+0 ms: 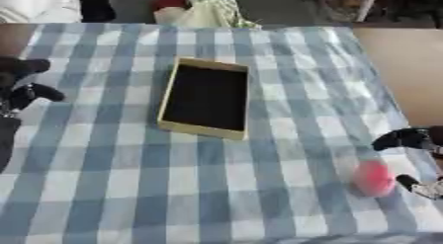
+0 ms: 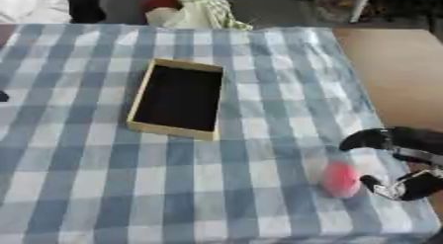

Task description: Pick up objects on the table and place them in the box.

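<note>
A shallow tan box (image 1: 180, 84) with a dark inside lies open in the middle of the blue-and-white checked tablecloth. A small pink-red rounded object (image 2: 340, 180) rests on the cloth near the front right corner. My right hand (image 2: 407, 139) comes in from the right edge and is open, with one finger (image 2: 368, 138) arched above the object and the thumb (image 2: 391, 186) just to its right. The object sits at the mouth of that gap, not enclosed. My left hand (image 1: 22, 87) shows at the left edge, open and holding nothing, well away from the box.
The tablecloth ends close behind the right hand, with brown table top beyond its right edge. A bundle of light and red cloth (image 1: 203, 11) lies past the far edge. Bare cloth stretches between the box and the pink object.
</note>
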Motion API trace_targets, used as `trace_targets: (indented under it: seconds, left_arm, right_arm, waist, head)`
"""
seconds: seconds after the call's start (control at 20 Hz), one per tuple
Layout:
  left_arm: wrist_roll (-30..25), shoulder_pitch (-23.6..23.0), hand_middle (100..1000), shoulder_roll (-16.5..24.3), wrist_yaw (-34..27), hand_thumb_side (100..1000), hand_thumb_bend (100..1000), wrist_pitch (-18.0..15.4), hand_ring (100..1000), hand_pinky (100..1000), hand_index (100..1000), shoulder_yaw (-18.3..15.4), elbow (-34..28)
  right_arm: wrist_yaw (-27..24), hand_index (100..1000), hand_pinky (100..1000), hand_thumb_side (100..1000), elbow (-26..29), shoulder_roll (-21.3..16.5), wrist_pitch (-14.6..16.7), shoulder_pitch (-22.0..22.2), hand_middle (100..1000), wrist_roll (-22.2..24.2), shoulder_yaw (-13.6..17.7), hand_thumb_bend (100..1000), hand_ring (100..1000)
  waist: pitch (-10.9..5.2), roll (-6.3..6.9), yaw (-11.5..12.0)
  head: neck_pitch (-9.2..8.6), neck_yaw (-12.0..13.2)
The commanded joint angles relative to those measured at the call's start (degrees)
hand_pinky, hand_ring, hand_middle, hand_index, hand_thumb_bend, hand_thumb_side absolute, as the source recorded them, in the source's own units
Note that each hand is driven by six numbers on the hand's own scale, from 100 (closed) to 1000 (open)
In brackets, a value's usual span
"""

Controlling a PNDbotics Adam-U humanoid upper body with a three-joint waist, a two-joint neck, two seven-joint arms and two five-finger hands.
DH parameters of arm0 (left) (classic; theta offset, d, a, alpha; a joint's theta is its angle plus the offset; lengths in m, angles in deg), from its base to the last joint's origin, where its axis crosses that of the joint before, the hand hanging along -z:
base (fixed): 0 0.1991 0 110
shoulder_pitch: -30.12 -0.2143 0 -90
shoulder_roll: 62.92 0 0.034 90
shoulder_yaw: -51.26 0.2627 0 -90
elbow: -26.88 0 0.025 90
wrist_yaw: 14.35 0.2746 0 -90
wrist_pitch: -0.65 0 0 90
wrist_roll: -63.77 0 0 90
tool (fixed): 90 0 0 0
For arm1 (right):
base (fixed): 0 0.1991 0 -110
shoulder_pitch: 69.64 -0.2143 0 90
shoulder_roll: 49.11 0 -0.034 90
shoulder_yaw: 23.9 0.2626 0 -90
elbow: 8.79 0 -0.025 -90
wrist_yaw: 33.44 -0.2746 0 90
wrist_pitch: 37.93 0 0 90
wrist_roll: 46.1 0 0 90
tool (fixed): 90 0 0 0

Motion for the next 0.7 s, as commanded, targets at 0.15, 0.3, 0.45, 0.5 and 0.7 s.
trace_targets:
  seconds: [0.15, 0.3, 0.45, 0.5, 0.7]
  left_arm:
    - [-0.51, 0.32, 721, 0.62, 0.00, 601, 100, 0.04, 851, 675, 734, 0.14, -1.10]
    - [-0.57, 0.34, 721, 0.60, -0.05, 601, 100, 0.05, 851, 675, 734, 0.15, -1.10]
    - [-0.63, 0.36, 720, 0.61, -0.09, 601, 100, -0.01, 851, 675, 734, 0.13, -1.10]
    - [-0.65, 0.34, 720, 0.60, -0.08, 601, 100, 0.00, 851, 675, 734, 0.13, -1.10]
    - [-0.79, 0.39, 720, 0.56, -0.06, 600, 100, 0.04, 851, 675, 734, 0.17, -1.10]
  right_arm:
    - [1.52, 922, 882, 415, -0.28, -1.03, 0.41, -1.44, 880, 1.02, -0.32, 117, 879]
    - [2.49, 922, 881, 414, -0.66, -0.47, 0.29, -1.83, 880, 1.10, -0.83, 115, 879]
    - [2.68, 921, 877, 419, -1.04, -0.21, 0.47, -1.82, 878, 1.75, -1.29, 110, 876]
    - [2.56, 920, 877, 413, -1.09, -0.18, 0.61, -1.84, 878, 2.04, -1.42, 108, 877]
    - [2.02, 912, 873, 408, -1.31, -0.07, 1.11, -1.97, 874, 3.73, -1.99, 102, 875]
  waist:
    - [-0.45, 0.09, 0.15]
    - [-0.43, 0.15, 0.20]
    - [-0.37, 0.20, 0.25]
    - [-0.35, 0.20, 0.24]
    - [-0.29, 0.20, 0.31]
  head:
    - [0.34, -0.25]
    - [0.33, -0.34]
    - [0.36, -0.30]
    - [0.40, -0.35]
    - [0.43, -0.37]
